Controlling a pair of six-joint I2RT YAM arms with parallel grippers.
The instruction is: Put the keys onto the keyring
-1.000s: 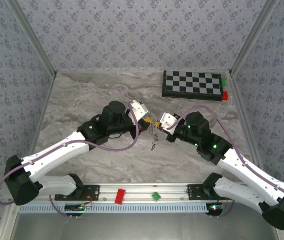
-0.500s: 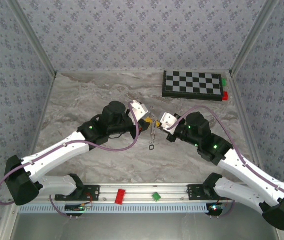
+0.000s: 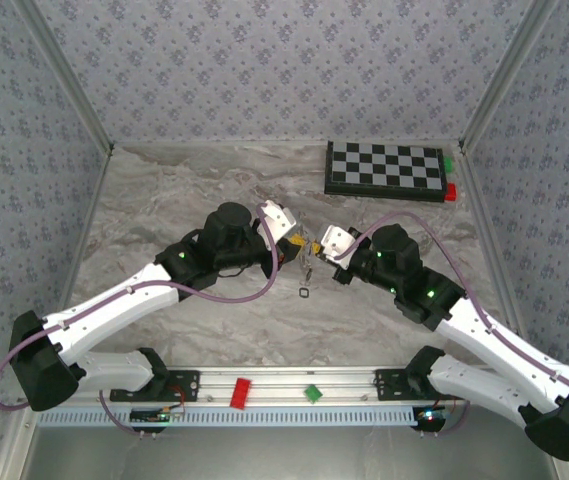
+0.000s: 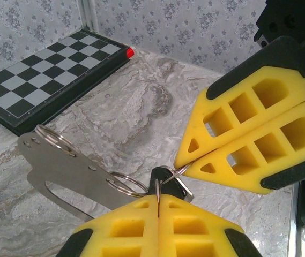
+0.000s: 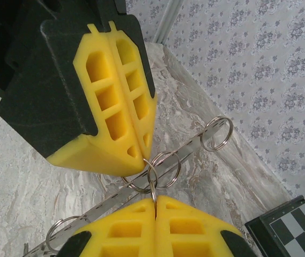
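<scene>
Over the middle of the marble my left gripper (image 3: pixel 299 243) and right gripper (image 3: pixel 316 247) meet tip to tip. The left gripper (image 4: pixel 158 195) is shut on a thin split ring of the keyring, seen edge-on. A black key head (image 4: pixel 166 179) sits just behind its tips. The keyring's flat metal plate (image 4: pixel 61 168) hangs to the left with more rings (image 4: pixel 125 184). My right gripper (image 5: pixel 155 197) is shut on a small split ring (image 5: pixel 153 176) that links into the ring at the left fingers (image 5: pixel 133 139). A small dark piece (image 3: pixel 305 292), maybe a key, hangs from the keyring below.
A checkered board (image 3: pixel 384 170) lies at the back right with a green block (image 3: pixel 448 163) and a red block (image 3: pixel 451 192) at its end. A red block (image 3: pixel 240 392) and a green block (image 3: pixel 312 393) sit on the front rail. Patterned walls close in the table.
Both grippers stay shut and nearly still at the centre. The small dark piece below them has shifted a little and still hangs from the keyring.
</scene>
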